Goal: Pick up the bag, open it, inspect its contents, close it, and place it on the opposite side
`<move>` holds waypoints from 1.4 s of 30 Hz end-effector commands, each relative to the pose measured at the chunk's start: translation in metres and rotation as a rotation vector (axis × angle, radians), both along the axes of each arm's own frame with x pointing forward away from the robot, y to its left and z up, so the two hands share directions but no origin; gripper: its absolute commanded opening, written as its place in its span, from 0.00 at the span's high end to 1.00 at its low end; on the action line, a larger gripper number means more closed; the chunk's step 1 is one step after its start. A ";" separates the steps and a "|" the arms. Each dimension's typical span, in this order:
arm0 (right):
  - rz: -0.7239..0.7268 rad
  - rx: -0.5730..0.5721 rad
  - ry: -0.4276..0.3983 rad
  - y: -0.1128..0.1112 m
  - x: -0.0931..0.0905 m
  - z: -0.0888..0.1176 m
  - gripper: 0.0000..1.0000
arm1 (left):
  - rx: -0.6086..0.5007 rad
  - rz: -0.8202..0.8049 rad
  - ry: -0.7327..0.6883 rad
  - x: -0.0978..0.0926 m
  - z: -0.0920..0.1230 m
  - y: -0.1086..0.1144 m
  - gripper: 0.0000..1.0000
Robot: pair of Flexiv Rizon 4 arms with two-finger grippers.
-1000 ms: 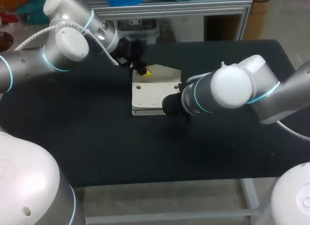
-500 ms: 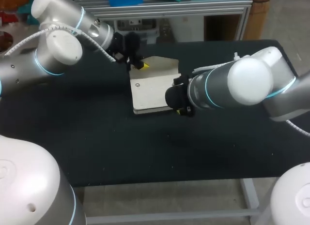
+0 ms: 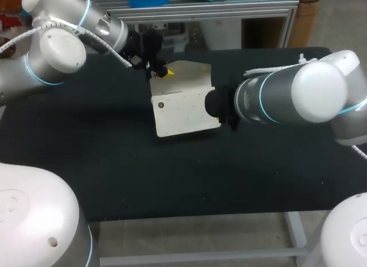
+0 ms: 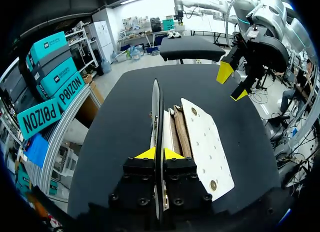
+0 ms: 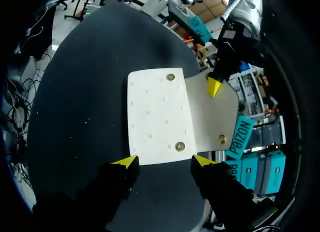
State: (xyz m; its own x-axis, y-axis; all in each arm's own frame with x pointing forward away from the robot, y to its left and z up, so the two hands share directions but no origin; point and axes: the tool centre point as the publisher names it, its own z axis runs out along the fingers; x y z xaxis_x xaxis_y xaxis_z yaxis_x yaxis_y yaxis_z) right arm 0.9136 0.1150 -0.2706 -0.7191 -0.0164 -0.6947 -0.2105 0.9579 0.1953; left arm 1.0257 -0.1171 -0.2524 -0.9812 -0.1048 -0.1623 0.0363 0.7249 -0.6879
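Left wrist view first: your left gripper is clenched on the flap of the bag; both yellow tips press the thin sheet from either side, and you see it edge-on, standing upright as a narrow pale line running away from the fingers; just beside it the tan inner layers show as a few slim leaves packed together, and past them the front panel slopes away, cream, matt and flat, dotted with small holes and carrying round metal studs near its corners.

In the right wrist view your right gripper is released; its two yellow tips stand wide apart at the near edge of that panel, one by each corner, with nothing caught between them; ahead of them the panel reads as a smooth rounded rectangle, with the flap spreading beyond it and the other arm's yellow tip pinching the flap's far end.

From the head view the bag sits near the middle of the black table, slightly askew, between your two arms; the flap is raised toward the left arm, the right arm's wrist is just beside the bag's right edge; you cannot tell whether the bag's underside is touching the cloth-dark tabletop.
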 end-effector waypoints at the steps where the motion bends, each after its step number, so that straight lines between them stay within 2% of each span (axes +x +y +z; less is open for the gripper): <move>1: -0.020 0.023 -0.041 -0.003 -0.002 0.010 1.00 | 0.011 -0.004 0.039 -0.005 0.013 0.005 1.00; 2: -0.038 0.034 -0.020 -0.004 0.000 0.014 1.00 | 0.020 0.000 0.048 -0.006 0.015 0.005 1.00; 18: -0.038 0.034 -0.020 -0.004 0.000 0.014 1.00 | 0.005 0.009 0.064 -0.005 0.015 0.005 1.00; 24: 0.043 0.032 -0.062 0.002 0.026 0.019 1.00 | 0.009 0.007 0.040 -0.013 0.016 0.003 1.00; 28: 0.095 0.013 -0.061 0.008 0.047 0.017 1.00 | 0.015 0.004 0.015 -0.019 0.018 0.001 1.00; 34: 0.132 -0.018 -0.082 0.022 0.068 0.010 1.00 | 0.010 -0.005 0.017 -0.024 0.018 -0.004 1.00; 42: 0.147 -0.055 -0.068 0.039 0.081 0.001 1.00 | 0.014 0.012 0.016 -0.026 0.021 -0.011 1.00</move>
State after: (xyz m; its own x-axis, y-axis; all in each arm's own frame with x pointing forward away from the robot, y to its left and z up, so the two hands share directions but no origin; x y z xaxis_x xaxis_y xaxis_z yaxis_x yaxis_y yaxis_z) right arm 0.9837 0.1431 -0.2601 -0.6561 -0.1478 -0.7401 -0.3616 0.9223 0.1363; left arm 1.0016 -0.1254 -0.2338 -0.9832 -0.1101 -0.1452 0.0182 0.7336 -0.6793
